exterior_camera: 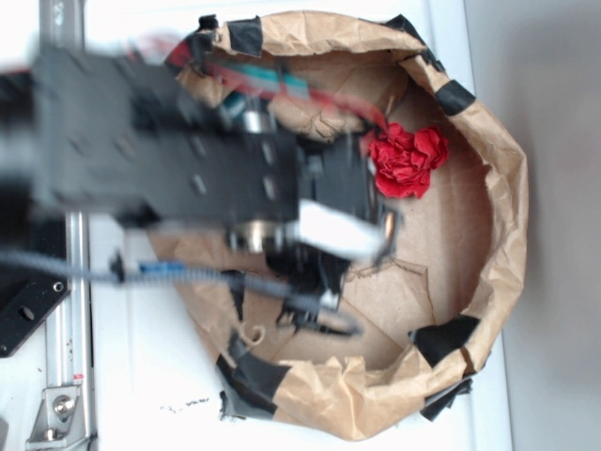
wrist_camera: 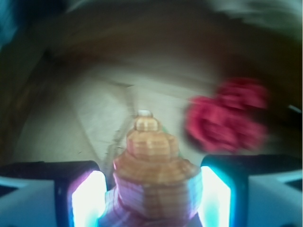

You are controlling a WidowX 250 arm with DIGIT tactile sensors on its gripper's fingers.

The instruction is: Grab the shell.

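Wrist view is showing the gripper [wrist_camera: 152, 196] clamping the shell [wrist_camera: 154, 177], with one glowing pad [wrist_camera: 87, 198] pressing its left flank and the other pressing its right. The shell is sitting between the fingers at the near bottom edge of that picture, its wide knobby end nearest the camera and its long axis running straight away, so the pale spire tip is pointing toward the far cardboard floor. Beyond it to the right, the red ruffled wad [wrist_camera: 227, 120] is lying blurred and apart from the shell.

In the exterior view the shell is hiding behind the black arm [exterior_camera: 197, 155], which is reaching from the left into the brown paper basket [exterior_camera: 493, 188]. Only there is the basket's taped rim showing, with the wad [exterior_camera: 406, 160] lying just right of the arm's end.
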